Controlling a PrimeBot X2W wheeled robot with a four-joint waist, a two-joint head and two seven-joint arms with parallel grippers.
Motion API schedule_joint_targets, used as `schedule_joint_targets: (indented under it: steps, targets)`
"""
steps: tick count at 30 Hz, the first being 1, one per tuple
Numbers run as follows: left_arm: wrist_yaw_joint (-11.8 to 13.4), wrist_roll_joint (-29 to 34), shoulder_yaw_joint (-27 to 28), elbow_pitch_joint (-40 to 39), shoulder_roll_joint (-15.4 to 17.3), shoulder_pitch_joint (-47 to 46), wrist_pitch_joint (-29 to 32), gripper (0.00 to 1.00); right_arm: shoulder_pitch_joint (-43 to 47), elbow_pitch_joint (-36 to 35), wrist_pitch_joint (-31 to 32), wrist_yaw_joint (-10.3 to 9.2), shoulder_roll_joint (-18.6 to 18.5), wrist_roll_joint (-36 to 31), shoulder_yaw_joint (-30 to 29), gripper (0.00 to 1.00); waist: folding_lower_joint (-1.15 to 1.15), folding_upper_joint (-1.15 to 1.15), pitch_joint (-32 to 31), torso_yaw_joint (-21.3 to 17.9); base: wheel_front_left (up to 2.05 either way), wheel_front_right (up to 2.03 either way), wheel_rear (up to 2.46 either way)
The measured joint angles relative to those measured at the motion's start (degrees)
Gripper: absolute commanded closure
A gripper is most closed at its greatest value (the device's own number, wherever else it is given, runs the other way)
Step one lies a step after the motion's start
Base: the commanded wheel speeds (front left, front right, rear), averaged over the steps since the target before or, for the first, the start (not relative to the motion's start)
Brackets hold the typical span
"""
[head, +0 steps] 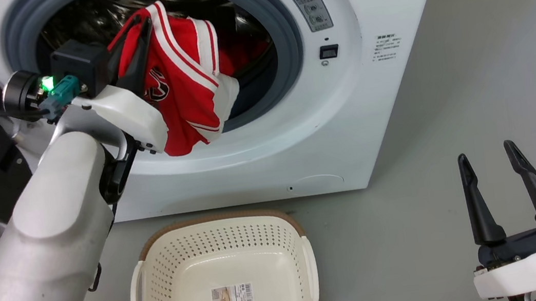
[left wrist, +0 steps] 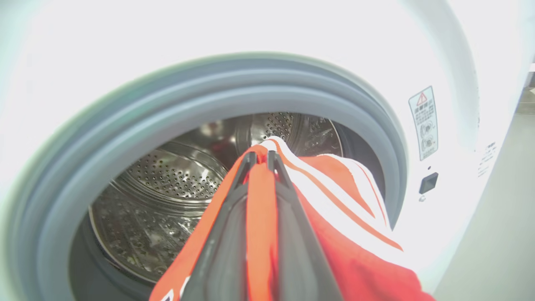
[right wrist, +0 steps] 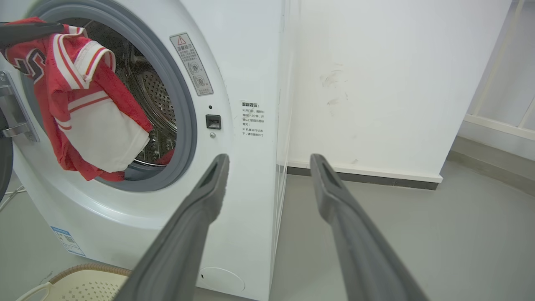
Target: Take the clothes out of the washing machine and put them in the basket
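Jersey (head: 186, 83), one, clamped in left gripper (left wrist: 261, 156), right gripper (head: 485, 153) apart, one basket (head: 215, 220)

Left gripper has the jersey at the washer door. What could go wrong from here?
The left gripper pinches only a fold of the red jersey with white striped trim; it might slip free.
Its hanging hem drapes across the grey rubber door ring and may snag.
The cream perforated plastic basket sits nearer the robot; early release would miss.
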Motion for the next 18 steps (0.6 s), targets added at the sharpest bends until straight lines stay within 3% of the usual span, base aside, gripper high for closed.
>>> schedule_joint_targets:
  steps: [18]
  targets:
    - [11.0, 1.6, 1.6, -38.1, 11.0, 16.6, 5.9, 1.0, 3.1, 0.4, 0.0, 0.0, 0.0, 0.4, -0.8, 0.0, 0.01, 0.0, -4.9, 3.0, 0.0, 0.0, 0.0]
